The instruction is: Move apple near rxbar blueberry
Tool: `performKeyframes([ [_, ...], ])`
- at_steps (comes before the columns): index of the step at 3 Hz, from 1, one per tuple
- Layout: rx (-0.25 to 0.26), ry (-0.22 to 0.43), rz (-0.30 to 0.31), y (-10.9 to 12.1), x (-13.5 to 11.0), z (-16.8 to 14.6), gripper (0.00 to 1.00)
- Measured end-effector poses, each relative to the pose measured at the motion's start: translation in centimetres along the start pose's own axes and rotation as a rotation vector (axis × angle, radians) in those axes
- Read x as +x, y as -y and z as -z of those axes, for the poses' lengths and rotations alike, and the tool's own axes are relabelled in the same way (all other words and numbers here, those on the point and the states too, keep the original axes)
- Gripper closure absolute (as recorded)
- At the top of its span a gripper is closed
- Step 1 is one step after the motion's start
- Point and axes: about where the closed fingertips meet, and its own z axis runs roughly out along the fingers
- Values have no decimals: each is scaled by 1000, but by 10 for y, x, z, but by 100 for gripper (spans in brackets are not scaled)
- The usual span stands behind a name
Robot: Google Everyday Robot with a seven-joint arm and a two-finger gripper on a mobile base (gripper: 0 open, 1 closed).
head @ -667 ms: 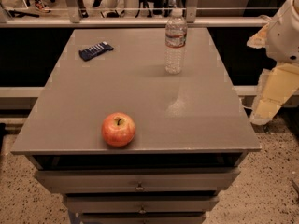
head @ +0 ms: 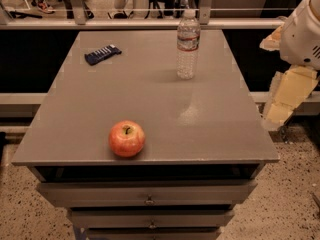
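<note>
Apple lies well apart from pincer beyond table edge.

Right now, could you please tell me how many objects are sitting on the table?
3: the apple front-left, the rxbar blueberry back-left, the water bottle back-right. None seems hidden. The gripper hangs beyond the right edge of the table.

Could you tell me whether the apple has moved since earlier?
No: the apple keeps its position relative to the water bottle; the gripper hangs right of the table.
</note>
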Motion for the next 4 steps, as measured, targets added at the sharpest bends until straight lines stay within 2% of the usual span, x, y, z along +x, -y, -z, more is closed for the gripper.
performKeyframes([
  [1, -52, 97, 34, 0, -46, -35, 0],
  [2, -116, 215, 97, -9, -107, -63, 0],
  [3, -177, 312, 151, -30, -157, -80, 0],
  [4, -216, 388, 195, -54, -192, -89, 0],
])
